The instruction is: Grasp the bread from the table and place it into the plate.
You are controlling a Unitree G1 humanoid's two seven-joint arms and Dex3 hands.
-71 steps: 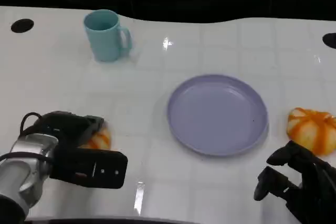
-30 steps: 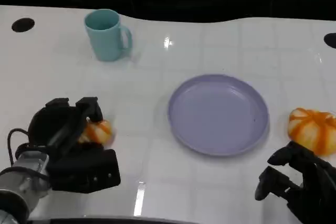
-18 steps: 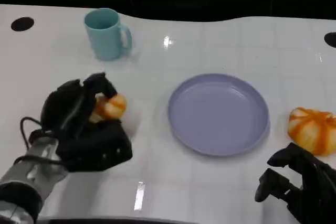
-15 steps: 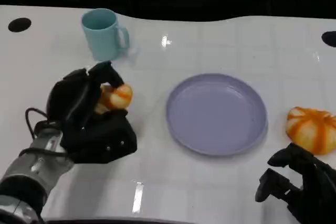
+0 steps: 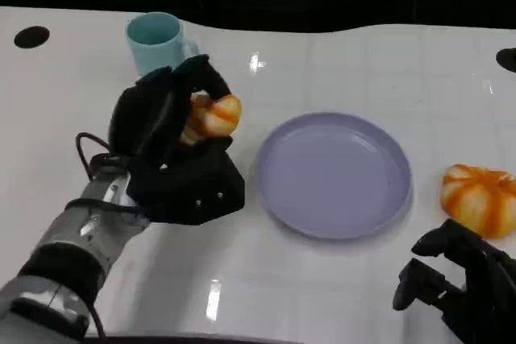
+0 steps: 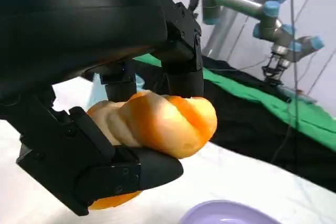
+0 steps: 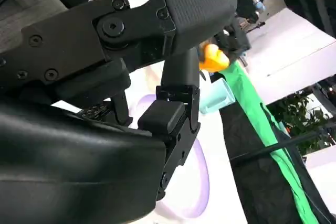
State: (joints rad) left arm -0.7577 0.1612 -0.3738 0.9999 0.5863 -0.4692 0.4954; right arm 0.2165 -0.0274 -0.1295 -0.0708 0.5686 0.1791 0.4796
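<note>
Bread (image 5: 211,117) in left hand (image 5: 173,151), fingers closed around it.
One plate (image 5: 334,175) at 3 o'clock of it; one cup (image 5: 153,39); second bread (image 5: 479,200); right hand (image 5: 459,283) holds nothing, fingers apart.

Left robot hand (image 5: 173,147): black, raised above the tabletop (image 5: 322,279) on a silver forearm entering from the lower left; fingers (image 6: 181,51) curled over a piece of bread (image 5: 211,117), thumb side pressing it from below; the bread is held clear of the surface. Right robot hand (image 5: 459,283): black, low at the lower right, fingers loosely bent and apart, holding nothing.
</note>
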